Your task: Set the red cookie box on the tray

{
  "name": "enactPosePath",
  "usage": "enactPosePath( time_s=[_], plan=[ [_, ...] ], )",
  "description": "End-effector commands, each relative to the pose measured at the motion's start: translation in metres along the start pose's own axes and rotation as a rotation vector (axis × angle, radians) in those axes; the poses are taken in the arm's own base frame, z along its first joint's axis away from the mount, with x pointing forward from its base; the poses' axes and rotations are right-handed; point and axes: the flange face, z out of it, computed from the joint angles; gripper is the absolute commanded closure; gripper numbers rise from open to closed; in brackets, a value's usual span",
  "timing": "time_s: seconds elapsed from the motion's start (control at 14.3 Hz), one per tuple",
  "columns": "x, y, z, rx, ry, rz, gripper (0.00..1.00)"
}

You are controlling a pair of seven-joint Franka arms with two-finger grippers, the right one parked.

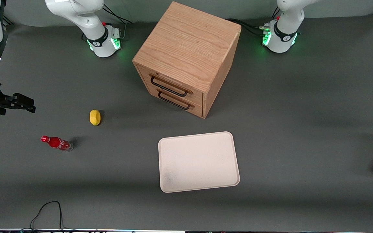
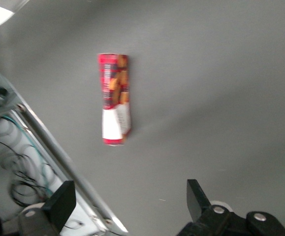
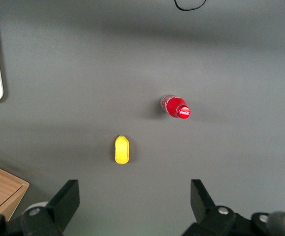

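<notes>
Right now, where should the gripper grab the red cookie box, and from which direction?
Probably across the narrow width at mid-length, coming straight down. The red cookie box lies flat, slim and long, on the table, nothing beside it. The open gripper hovers above, apart from it.

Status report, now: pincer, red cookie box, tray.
Pincer open, hovering above the table, holding nothing. Red cookie box lying flat at the working arm's end of the table, untouched. Tray bare in front of the drawer cabinet; nothing between them.
</notes>
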Motion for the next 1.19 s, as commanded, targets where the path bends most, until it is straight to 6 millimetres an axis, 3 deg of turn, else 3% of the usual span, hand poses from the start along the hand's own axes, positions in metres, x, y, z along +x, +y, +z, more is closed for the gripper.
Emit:
enactPosePath(
  time_s=[0.0, 0.42, 0.63, 0.77, 1.12],
  plan=[
    [-0.012, -0.034, 0.027, 0.031, 0.029, 0.034, 0.0],
    [-0.045, -0.061, 0.089, -0.062, 0.081, -0.048, 0.0],
    [-0.037, -0.067, 0.115, -0.062, 0.111, -0.053, 0.0],
    [-0.017, -0.068, 0.143, -0.058, 0.133, -0.035, 0.0],
    [-0.009, -0.069, 0.215, -0.093, 0.119, -0.037, 0.0]
  ],
)
